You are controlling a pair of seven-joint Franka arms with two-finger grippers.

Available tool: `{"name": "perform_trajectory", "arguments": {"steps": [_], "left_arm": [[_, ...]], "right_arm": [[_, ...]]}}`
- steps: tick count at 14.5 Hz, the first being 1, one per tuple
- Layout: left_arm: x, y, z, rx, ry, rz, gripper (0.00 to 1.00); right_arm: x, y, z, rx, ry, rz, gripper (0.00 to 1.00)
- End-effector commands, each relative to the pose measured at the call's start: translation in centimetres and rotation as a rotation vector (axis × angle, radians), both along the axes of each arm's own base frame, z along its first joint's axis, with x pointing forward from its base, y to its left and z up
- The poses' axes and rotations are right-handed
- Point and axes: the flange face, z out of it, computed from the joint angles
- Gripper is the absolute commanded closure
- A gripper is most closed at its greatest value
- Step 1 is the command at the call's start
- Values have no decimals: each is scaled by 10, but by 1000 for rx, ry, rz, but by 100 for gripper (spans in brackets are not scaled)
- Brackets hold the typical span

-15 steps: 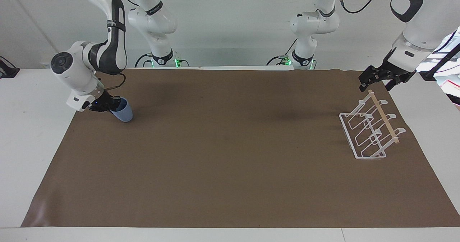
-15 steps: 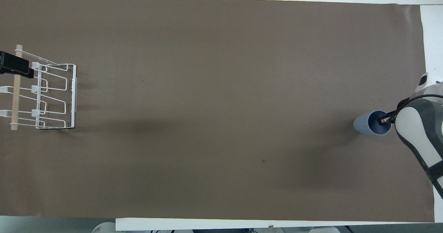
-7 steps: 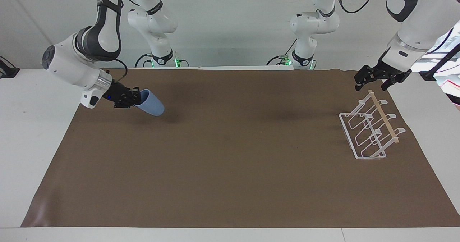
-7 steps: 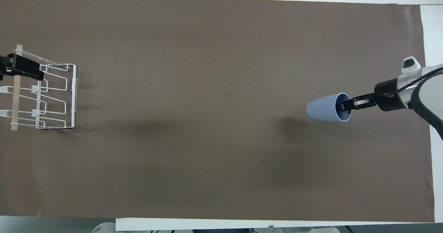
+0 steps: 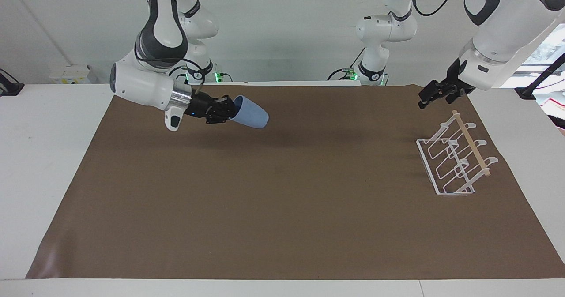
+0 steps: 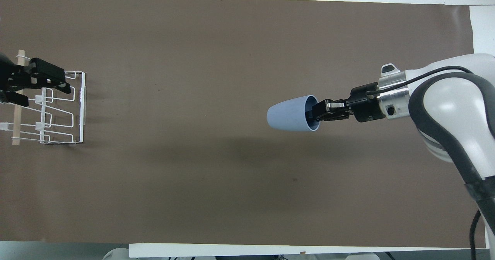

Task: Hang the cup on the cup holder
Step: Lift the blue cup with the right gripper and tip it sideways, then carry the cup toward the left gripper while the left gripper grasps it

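The light-blue cup (image 5: 250, 113) (image 6: 288, 114) hangs in the air on its side, base pointing toward the left arm's end of the table. My right gripper (image 5: 229, 110) (image 6: 315, 111) is shut on its rim, one finger inside the mouth, over the mat on the right arm's half. The white wire cup holder (image 5: 471, 143) (image 6: 82, 109), with a wooden rod across its top, stands at the left arm's end. My left gripper (image 5: 430, 103) (image 6: 42, 92) hovers open above the holder, touching nothing.
A brown mat (image 5: 282, 200) covers most of the white table (image 5: 44, 156). The bases of both arms stand along the table's edge at the robots' end.
My right arm has lifted the cup off the mat and carried it toward the middle, tipping it onto its side. My left gripper has drifted slightly over the holder toward the middle.
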Motion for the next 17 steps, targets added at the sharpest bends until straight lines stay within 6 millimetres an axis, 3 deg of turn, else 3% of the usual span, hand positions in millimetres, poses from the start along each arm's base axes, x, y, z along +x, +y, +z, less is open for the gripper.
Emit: {"name": "perform_trajectory", "arguments": {"steps": [1,4,6,8,10,15,17], "left_arm": [[-23,-53,5,12,53,242,0],[-25,-93,16,-108,123,636,0],[-39,-138,18,-111,161,822,0],[-52,-162,15,-98,190,1000,0],[-68,-180,11,-90,202,1042,0],[-92,-180,-20,-30,244,1087,0],[-97,-189,-34,-38,249,1101,0]], "right_arm": [[-7,45,9,72,94,-61,98],[-19,104,16,107,100,-116,98],[-31,139,18,118,97,-140,98],[-40,161,18,115,98,-165,98],[-44,170,17,118,104,-167,98],[-44,172,18,145,127,-177,99],[-45,172,20,151,129,-180,99]]}}
